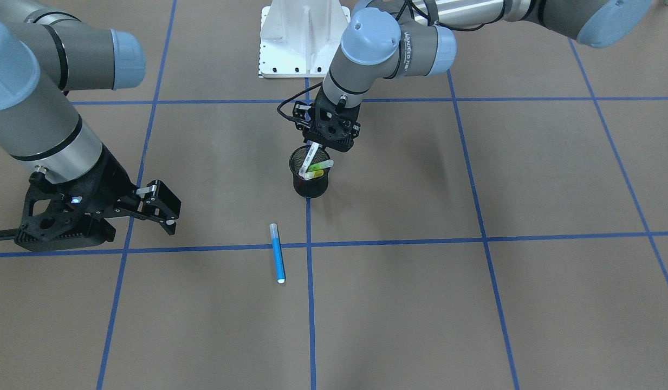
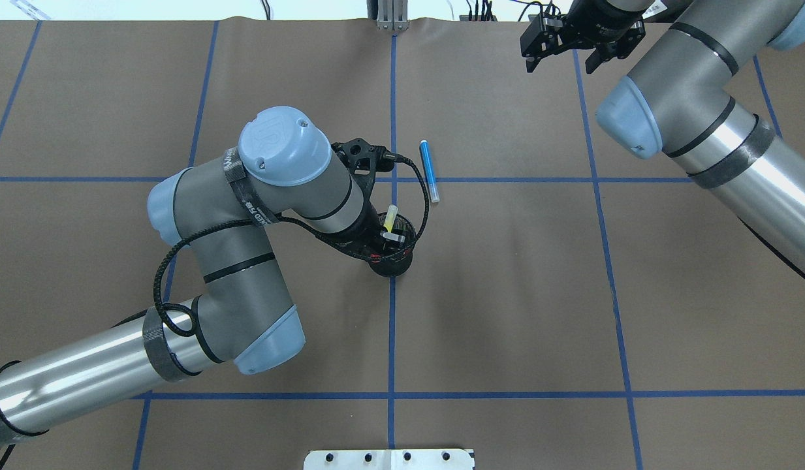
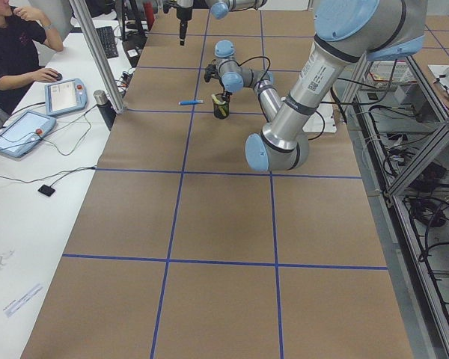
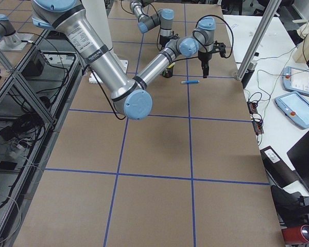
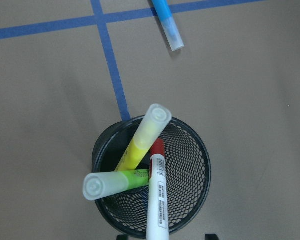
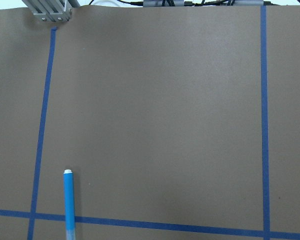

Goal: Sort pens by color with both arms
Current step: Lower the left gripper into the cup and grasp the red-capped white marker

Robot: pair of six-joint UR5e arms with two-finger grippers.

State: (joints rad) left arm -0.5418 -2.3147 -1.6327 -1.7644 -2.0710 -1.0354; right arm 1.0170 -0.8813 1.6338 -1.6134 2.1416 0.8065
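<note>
A black mesh cup stands at the table's middle on a blue tape line. A lime green pen and a yellow pen lean inside it. My left gripper hovers right over the cup, closing on the tail of a white pen with a red cap. That pen's red end points down into the cup. The blue pen lies flat on the paper beyond the cup. My right gripper is open and empty, far off to the side.
The white metal pedestal stands at the robot's base. Blue tape lines divide the brown paper into squares. In the exterior left view, a person sits at a side desk with tablets, and an aluminium post stands at the table's edge.
</note>
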